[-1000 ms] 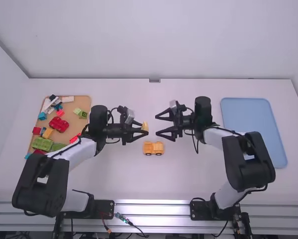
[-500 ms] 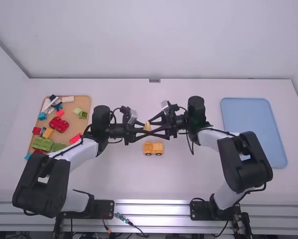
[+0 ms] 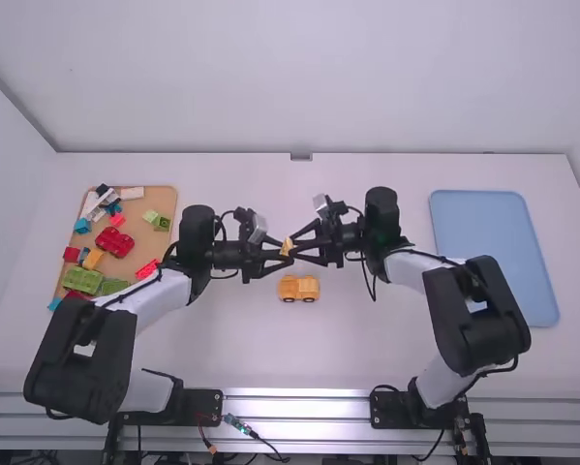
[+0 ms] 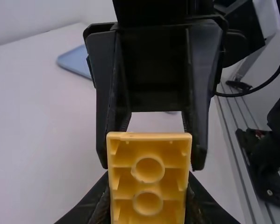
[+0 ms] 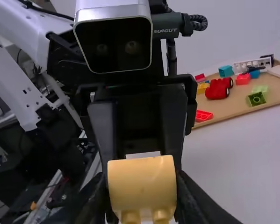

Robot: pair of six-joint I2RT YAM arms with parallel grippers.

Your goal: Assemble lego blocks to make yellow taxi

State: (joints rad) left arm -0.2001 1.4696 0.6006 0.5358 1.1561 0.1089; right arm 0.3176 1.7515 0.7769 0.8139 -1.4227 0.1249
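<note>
My right pincer (image 3: pixel 295 247) has just closed in from its wide spread, and both pincers now pinch the yellow LEGO block (image 4: pixel 147 186). I judge this a handover, with my left pincer (image 3: pixel 284 253) due to let go next; opening it before the right grip is firm could drop or twist the piece. The block sits directly between the right pincer's fingers, its opposite sides also gripped by the left, above the worktop (image 3: pixel 367 339). The wheeled yellow taxi base (image 3: pixel 298 288) rests closer to the worktop's near edge, apart from both pincers.
</note>
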